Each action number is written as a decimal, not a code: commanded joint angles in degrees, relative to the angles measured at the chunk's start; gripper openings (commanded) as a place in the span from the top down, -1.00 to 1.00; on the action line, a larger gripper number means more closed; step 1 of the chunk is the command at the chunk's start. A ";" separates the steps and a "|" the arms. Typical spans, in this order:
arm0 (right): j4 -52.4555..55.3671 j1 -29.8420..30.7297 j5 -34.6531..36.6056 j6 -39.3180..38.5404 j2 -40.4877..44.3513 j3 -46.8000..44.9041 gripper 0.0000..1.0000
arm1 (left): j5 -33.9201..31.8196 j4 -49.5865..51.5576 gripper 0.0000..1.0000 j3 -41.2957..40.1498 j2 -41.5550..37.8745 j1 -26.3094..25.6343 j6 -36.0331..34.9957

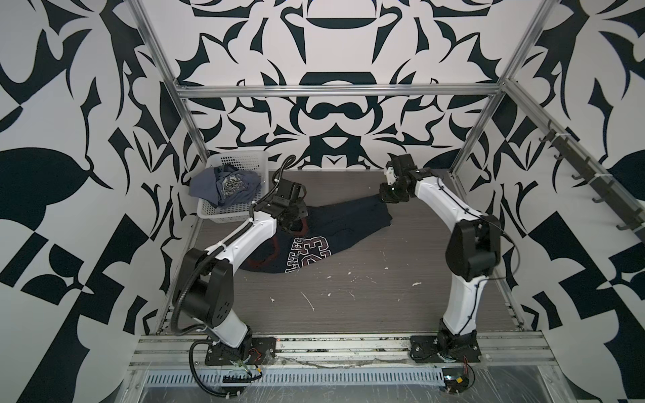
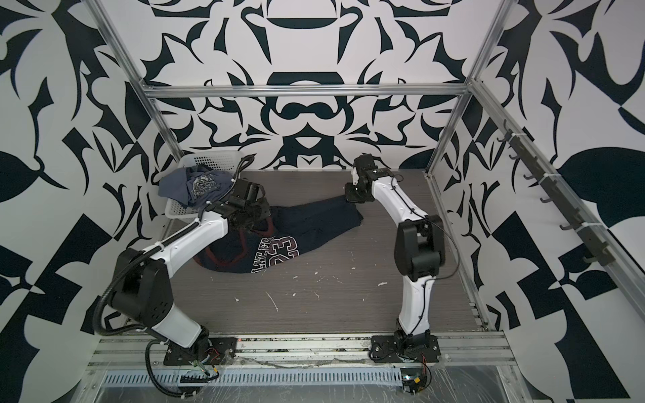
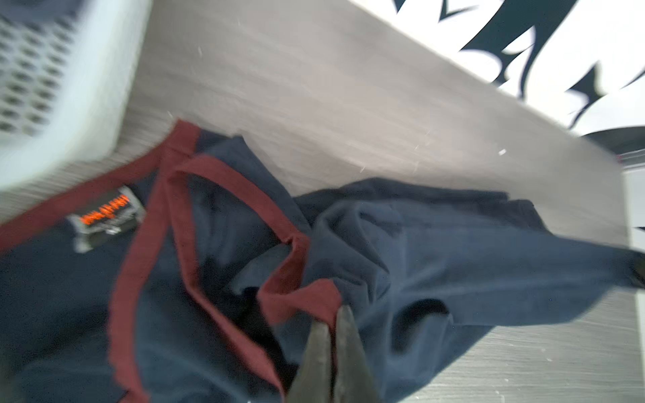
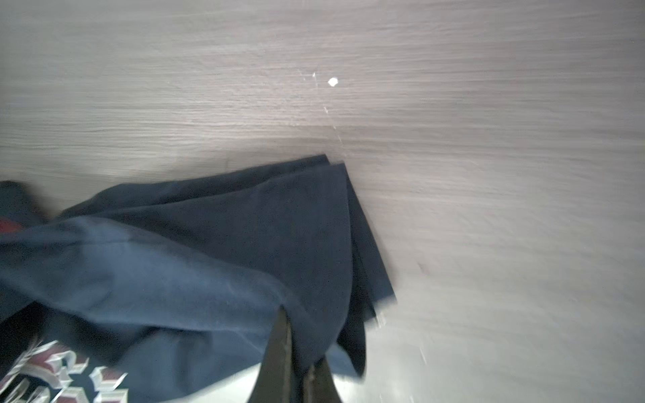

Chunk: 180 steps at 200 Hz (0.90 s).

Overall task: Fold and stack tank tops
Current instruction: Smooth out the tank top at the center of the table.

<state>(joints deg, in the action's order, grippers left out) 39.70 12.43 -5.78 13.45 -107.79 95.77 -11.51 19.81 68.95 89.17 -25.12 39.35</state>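
The navy tank top (image 1: pixel 335 223) (image 2: pixel 303 223), with maroon trim and a "23" print, lies crumpled and stretched across the grey table in both top views. My left gripper (image 3: pixel 333 314) (image 1: pixel 295 223) is shut on its maroon strap trim. My right gripper (image 4: pixel 300 338) (image 1: pixel 381 198) is shut on a corner of its navy hem (image 4: pixel 314 244), lifted a little off the table. The slate grey-blue tank top (image 1: pixel 227 185) (image 2: pixel 195 185) lies bunched in the white basket, partly over its rim.
The white perforated basket (image 1: pixel 241 160) (image 3: pixel 52 87) stands at the back left, close beside my left gripper. Aluminium frame posts (image 1: pixel 471 139) bound the table. White flecks (image 1: pixel 309 300) dot the front of the table. A hook rail (image 1: pixel 576 167) runs along the right wall.
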 commanded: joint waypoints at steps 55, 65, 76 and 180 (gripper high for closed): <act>-8.24 -11.31 3.29 9.74 33.17 -25.92 1.00 | 0.08 -10.32 1.00 -8.68 -12.00 0.12 1.87; -9.07 -13.43 2.09 10.47 33.90 -25.77 1.00 | 0.32 -10.16 1.00 -6.85 -10.87 0.09 1.78; -9.92 -16.41 -0.44 11.59 33.03 -24.25 1.00 | 0.35 -10.31 1.00 -3.74 -8.84 0.11 1.12; -12.54 -21.58 -5.56 10.75 18.52 9.35 1.00 | 5.17 4.14 1.00 58.73 19.81 0.14 -14.87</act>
<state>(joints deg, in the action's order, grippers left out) 28.95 -7.99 -11.73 25.30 -92.44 99.72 -6.74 19.99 119.98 109.19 -25.34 30.04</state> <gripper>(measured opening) 0.057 0.053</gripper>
